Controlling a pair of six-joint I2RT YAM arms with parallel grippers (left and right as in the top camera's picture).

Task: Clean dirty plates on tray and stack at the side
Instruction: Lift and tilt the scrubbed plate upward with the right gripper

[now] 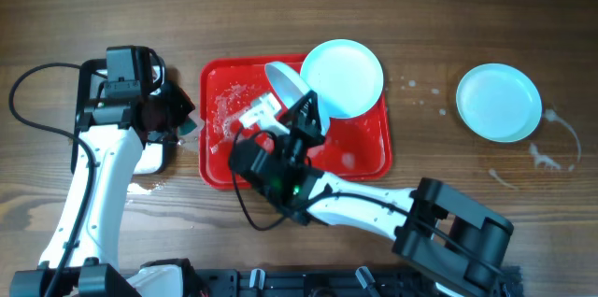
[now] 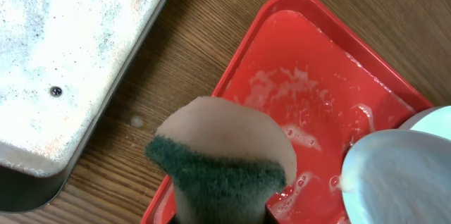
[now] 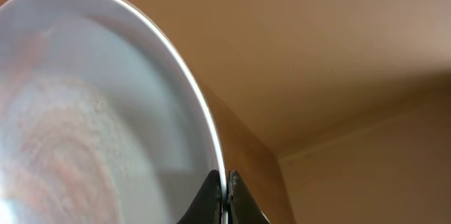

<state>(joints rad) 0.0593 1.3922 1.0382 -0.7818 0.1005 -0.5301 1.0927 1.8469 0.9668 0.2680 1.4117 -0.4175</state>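
For scrubbing, a plate (image 1: 285, 80) is being pinched by the right gripper (image 3: 227, 193); the sponge (image 2: 222, 153) clamped in the left gripper (image 1: 182, 118) is likely being needed rightward.

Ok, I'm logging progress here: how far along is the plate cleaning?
Looks done: one plate lies on the table, right of the tray. In hand: the right gripper clamps a tilted second plate by its rim over the tray; the left gripper holds the sponge beside the tray. Left: the third plate, on the tray's far corner, and stacking.
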